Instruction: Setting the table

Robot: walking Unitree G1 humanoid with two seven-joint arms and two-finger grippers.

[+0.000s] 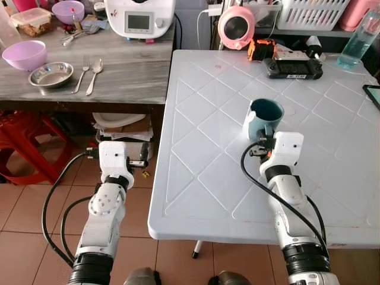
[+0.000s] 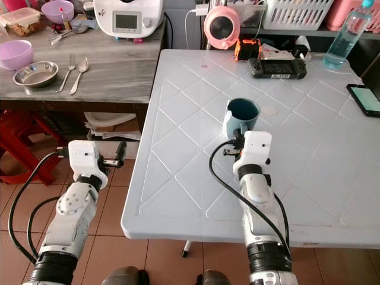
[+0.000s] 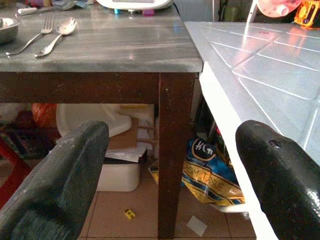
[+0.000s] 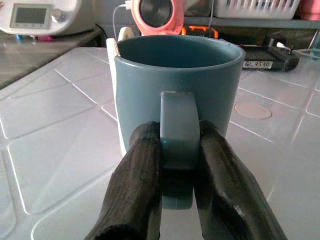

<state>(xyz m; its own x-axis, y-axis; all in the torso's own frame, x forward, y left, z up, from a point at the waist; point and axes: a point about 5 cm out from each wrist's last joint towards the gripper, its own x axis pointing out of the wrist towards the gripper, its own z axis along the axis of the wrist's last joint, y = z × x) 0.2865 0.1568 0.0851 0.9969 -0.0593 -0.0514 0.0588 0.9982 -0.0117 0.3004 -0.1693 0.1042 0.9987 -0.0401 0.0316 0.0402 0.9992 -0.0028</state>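
Observation:
A teal mug (image 1: 265, 117) is held upright above the white plastic table (image 1: 202, 154). My right gripper (image 4: 176, 150) is shut on the mug's handle (image 4: 178, 131), one black finger (image 4: 138, 170) on each side. On the grey wooden side table (image 1: 124, 68) to the left lie a fork (image 1: 83, 68), a spoon (image 1: 95, 70), a small steel bowl (image 1: 51, 75) and a lilac bowl (image 1: 25, 54). My left gripper (image 3: 175, 170) hangs open with nothing in it, low beside the white table's left edge, in front of the side table's leg (image 3: 172, 150).
At the white table's far edge sit a pink appliance (image 1: 236, 26), a black and orange controller (image 1: 288, 62) and a water bottle (image 1: 359, 40). A phone (image 2: 364, 98) lies at the right edge. A red stool (image 1: 24, 148) and boxes (image 1: 122, 127) stand under the side table.

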